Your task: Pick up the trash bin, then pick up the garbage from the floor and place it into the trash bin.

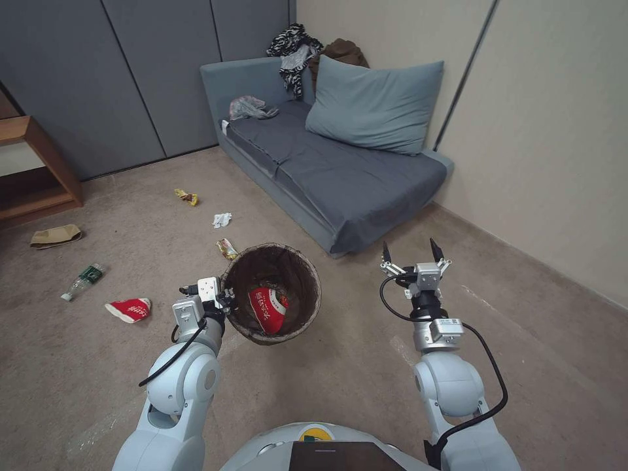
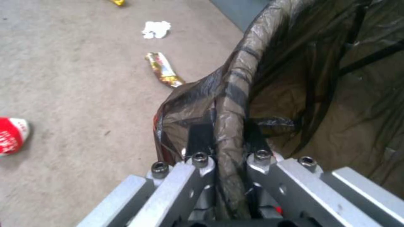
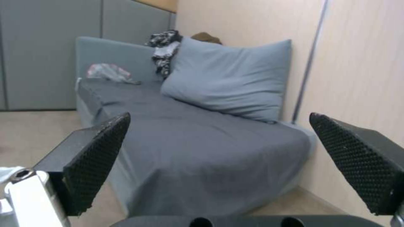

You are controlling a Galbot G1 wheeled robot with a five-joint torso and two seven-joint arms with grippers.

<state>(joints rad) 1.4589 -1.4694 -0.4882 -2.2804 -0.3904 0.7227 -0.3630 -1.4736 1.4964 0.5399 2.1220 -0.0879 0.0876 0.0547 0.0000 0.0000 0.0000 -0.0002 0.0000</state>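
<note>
The trash bin (image 1: 302,271), lined with a dark brown bag, hangs above the floor, tilted toward me. My left gripper (image 1: 226,302) is shut on its near-left rim; the left wrist view shows the fingers (image 2: 198,138) pinching the bag-covered rim (image 2: 233,104). A crushed red-and-white cup (image 1: 267,309) lies inside. Garbage is scattered on the floor to the left: another red-and-white cup (image 1: 129,309), a clear bottle (image 1: 83,281), brown paper (image 1: 55,235), a white tissue (image 1: 222,220) and two yellow wrappers (image 1: 227,248) (image 1: 186,196). My right gripper (image 1: 412,252) is open and holds nothing, raised to the right of the bin.
A grey sofa (image 1: 353,176) with a large pillow (image 1: 373,104) and clothes fills the far right corner, close behind the bin. A wooden shelf (image 1: 39,176) stands at the far left. Walls close in on the right and behind; open carpet lies to the left.
</note>
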